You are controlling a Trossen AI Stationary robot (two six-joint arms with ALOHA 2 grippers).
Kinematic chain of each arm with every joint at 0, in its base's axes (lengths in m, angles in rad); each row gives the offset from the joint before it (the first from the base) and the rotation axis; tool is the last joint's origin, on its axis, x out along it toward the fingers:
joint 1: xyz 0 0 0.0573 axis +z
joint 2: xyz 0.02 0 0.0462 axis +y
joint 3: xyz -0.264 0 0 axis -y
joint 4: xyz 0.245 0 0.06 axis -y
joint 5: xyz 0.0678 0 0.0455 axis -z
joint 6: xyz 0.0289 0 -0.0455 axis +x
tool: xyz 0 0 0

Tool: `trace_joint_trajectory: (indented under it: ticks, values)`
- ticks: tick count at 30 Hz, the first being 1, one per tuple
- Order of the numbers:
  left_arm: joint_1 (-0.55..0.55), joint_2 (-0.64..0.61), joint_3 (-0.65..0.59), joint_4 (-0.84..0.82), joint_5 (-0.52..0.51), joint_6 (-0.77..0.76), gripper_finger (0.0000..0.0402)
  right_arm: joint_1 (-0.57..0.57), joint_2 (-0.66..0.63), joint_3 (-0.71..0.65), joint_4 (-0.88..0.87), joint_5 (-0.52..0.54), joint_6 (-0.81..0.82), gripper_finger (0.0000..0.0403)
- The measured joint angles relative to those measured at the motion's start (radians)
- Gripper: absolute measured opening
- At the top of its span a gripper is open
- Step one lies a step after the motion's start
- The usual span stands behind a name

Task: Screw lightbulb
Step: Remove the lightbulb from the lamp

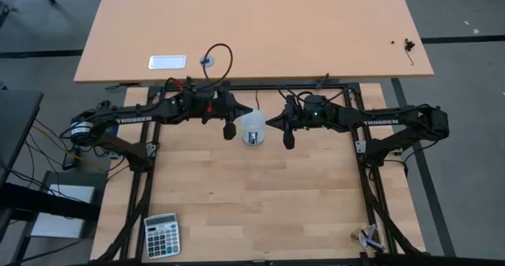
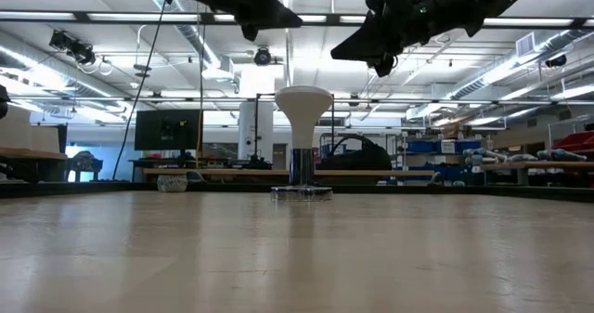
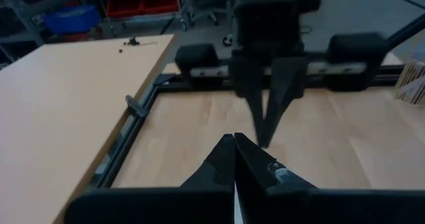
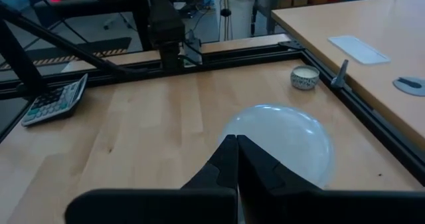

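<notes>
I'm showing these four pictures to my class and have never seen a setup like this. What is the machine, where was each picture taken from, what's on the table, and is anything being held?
It is a robot with two dark arms above a wooden table. One picture looks straight down, one looks level across the tabletop, and two come from cameras on the wrists. The left hand and right hand hang either side of the lightbulb, both shut and holding nothing. The lightbulb stands upright, dome on top, its base down in a holder. A calculator lies near the table's front left corner.
</notes>
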Motion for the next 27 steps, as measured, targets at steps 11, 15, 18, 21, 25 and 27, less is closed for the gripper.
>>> trace_joint_trajectory:
  ticks: [11,15,18,21,25,27]
  values:
    - [-0.060,-0.078,-0.099,0.169,-0.001,-0.007,0.0003,0.020,0.000,0.000,-0.001,-0.002,-0.004,0.0009]
    - [-0.087,-0.098,-0.144,0.213,0.000,-0.018,0.0003,0.020,0.000,0.000,-0.001,-0.003,-0.016,0.0009]
    - [-0.105,-0.098,-0.172,0.227,-0.002,-0.026,0.0003,0.020,0.000,0.000,-0.001,-0.005,-0.017,0.0009]
    - [-0.117,-0.097,-0.185,0.239,-0.016,-0.026,0.0003,0.022,0.000,0.000,-0.002,-0.006,-0.021,0.0009]
    - [-0.124,-0.097,-0.201,0.276,-0.017,-0.027,0.0003,0.021,0.000,0.000,0.000,-0.007,-0.026,0.0009]
    - [-0.129,-0.097,-0.218,0.323,-0.017,-0.027,0.0003,0.021,0.000,0.000,0.000,-0.007,-0.026,0.0009]
